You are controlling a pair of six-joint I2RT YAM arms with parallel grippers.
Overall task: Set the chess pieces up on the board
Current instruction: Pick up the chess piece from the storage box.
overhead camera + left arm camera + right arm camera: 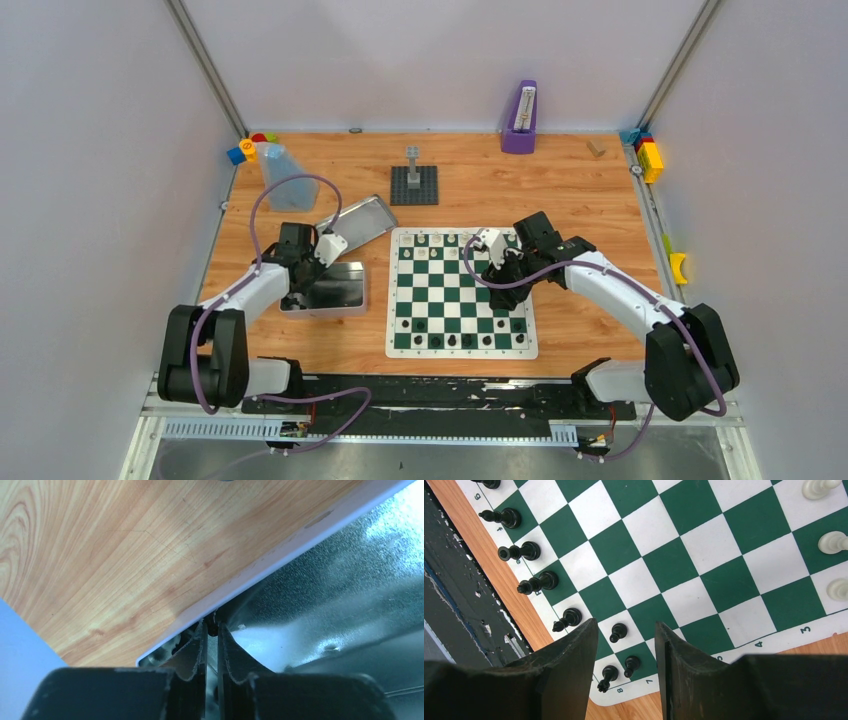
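My left fingers (pixel 212 625) are down inside the silver tin (pixel 325 595), drawn almost together with only a slim gap between them. A small dark bit sits right at their tips. I cannot tell whether it is one of the chess pieces, or how squarely I have it. The tips are hard up against the tin's wall, with the counter (pixel 100 555) just beyond. That is my first worry: a thin pinch on a tiny round figure could squirt it out sideways as I lift. If a tip catches the wall, I could drag the whole tin along with me.

My right fingers (pixel 625 625) stand apart with nothing between them, above the board (pixel 704 545). The black pieces (pixel 529 550) stand in a row to their left, and two small ones show directly below the gap. The cream-white pieces (pixel 831 542) stand well off to the right. If I come down carelessly here, either finger could clip a pawn and knock it into its neighbours, which stand close enough for one fall to spread. The board looks like a thin mat, so a finger that presses or scrapes it could shift it on the counter. That would upset both rows.
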